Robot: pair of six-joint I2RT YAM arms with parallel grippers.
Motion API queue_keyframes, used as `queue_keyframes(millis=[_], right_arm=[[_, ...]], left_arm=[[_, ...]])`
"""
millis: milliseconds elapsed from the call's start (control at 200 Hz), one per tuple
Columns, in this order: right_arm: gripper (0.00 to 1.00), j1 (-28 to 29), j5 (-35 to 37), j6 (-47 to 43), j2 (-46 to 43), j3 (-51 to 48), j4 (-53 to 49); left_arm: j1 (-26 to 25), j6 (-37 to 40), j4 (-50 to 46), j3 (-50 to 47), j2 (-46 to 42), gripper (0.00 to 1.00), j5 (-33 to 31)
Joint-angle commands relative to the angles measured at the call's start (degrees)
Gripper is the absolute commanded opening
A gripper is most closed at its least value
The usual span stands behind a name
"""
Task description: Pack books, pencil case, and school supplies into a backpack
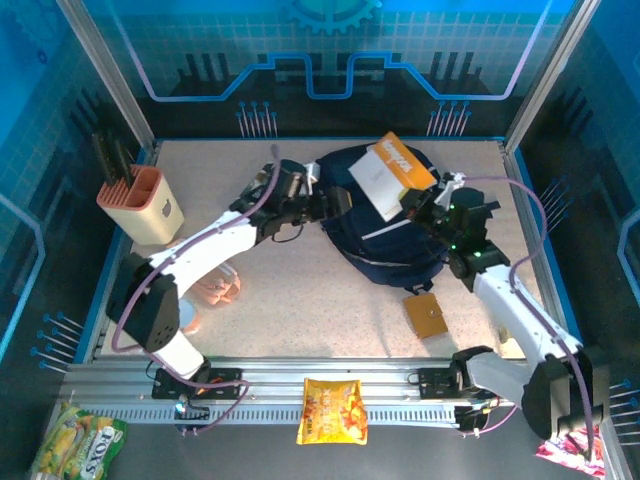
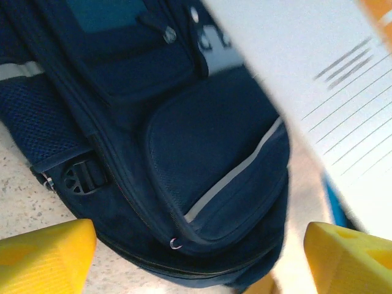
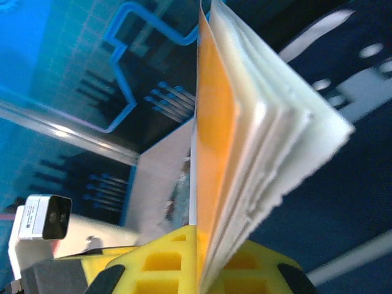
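**Right gripper pinches a book over the backpack; left gripper spread wide**

Closest to the right wrist lens, the right gripper (image 3: pixel 199 245) has its yellow fingers (image 3: pixel 156 260) pressed together on the edge of a book (image 3: pixel 245 122). The orange cover faces left, the white pages fan to the right, and navy fabric lies behind.

From above, the speckled table (image 1: pixel 300 300) carries the navy backpack (image 1: pixel 385 250) at about 2 o'clock from its centre. The pack lies flat with its front pocket up.

The peach-and-cream holder (image 1: pixel 145 205) stands upright with black tools at 10 o'clock, well apart from the pack.

The book (image 1: pixel 390 172) sits tilted over the backpack's 12 o'clock end. The right gripper (image 1: pixel 422 205) holds it at its 4 o'clock corner.

The left gripper (image 1: pixel 335 203) is just beside the pack's 10 o'clock edge. Whether it touches the fabric cannot be told.

In the left wrist view the left gripper (image 2: pixel 196 257) has its jaws spread wide and holds nothing. The backpack (image 2: pixel 202 135) lies beyond them, and the book's lined white page (image 2: pixel 331 79) is at 2 o'clock.

A yellow bag (image 1: pixel 333 410) lies against the rail (image 1: pixel 270 385) at 6 o'clock. A green bag (image 1: pixel 78 442) is at 8 o'clock and a pink bag (image 1: pixel 565 452) at 4 o'clock.

A tan square (image 1: pixel 426 315) lies flat on the table near the pack's 6 o'clock edge, apart from it.
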Motion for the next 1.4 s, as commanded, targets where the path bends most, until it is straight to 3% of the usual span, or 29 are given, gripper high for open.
queue_keyframes(millis=[0,320,465,605,1036,1161,1396], right_arm=[[0.0,-3.9,2.6,-7.3,-4.2,-0.4,-12.7],[0.0,-16.2,1.8,-11.7,-11.1,1.2,-27.6],[0.0,-19.2,2.4,-12.8,-13.0,2.5,-31.5],[0.0,-21.2,3.5,-13.6,-14.0,3.7,-35.1],[0.0,-22.5,4.8,-14.4,-15.5,5.4,-38.8],[0.0,-22.5,5.7,-14.2,-15.8,5.4,-39.3],[0.0,-22.5,9.6,-15.0,-17.0,6.2,-41.6]], left_arm=[[-4.0,11.9,-8.2,6.8,5.2,0.91,-4.1],[-14.3,32.4,-16.9,24.9,21.3,0.92,-11.5],[-16.3,37.8,-23.3,35.8,29.7,0.77,-13.4],[-17.1,41.1,-27.6,44.1,36.1,0.72,-14.4],[-17.6,44.4,-29.1,50.1,42.7,0.67,-16.7],[-17.6,43.5,-29.4,51.0,43.3,0.59,-20.2],[-17.6,40.2,-29.1,51.9,40.4,0.32,-19.7]])
